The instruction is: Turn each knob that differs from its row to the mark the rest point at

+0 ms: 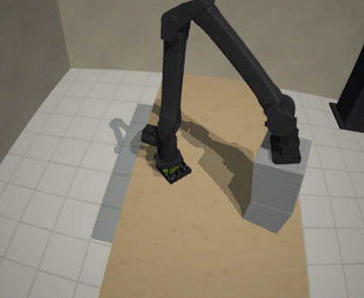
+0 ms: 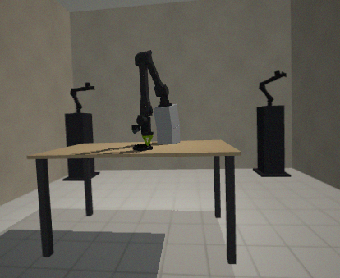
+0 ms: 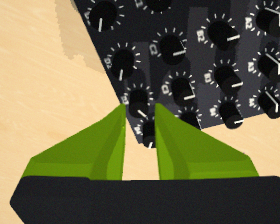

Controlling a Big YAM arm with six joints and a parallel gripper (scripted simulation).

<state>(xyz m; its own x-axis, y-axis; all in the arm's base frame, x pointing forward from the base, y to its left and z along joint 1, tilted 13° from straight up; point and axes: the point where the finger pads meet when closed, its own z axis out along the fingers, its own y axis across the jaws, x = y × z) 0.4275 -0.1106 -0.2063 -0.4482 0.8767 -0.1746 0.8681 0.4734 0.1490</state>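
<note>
The knob box (image 1: 173, 180) (image 2: 140, 148) (image 3: 142, 31) stands on the table. My gripper (image 1: 171, 171) (image 2: 148, 144) (image 3: 140, 112) has its green fingers a little apart, over the box's D3–D4 corner, holding nothing visible. In the wrist view, knob D3 (image 3: 138, 101) shows between the tips, its line toward lower right. Knob D4 (image 3: 149, 134) is in the gap; its line points down, like those of D1 (image 3: 103, 15) and D2 (image 3: 123, 61). C2 (image 3: 171, 48), C3 (image 3: 181, 88), B2 (image 3: 221, 33), B3 (image 3: 226, 76) and B4 (image 3: 230, 113) point right. C4 (image 3: 190, 120) is partly hidden.
The wooden table (image 1: 194, 243) (image 2: 190, 147) carries the grey pedestal (image 1: 273, 186) (image 2: 165, 125) under the arm's base. A3 (image 3: 269, 65) and A4 (image 3: 270, 101) are near the wrist view's right edge. Dark stands with other arms are away from the table.
</note>
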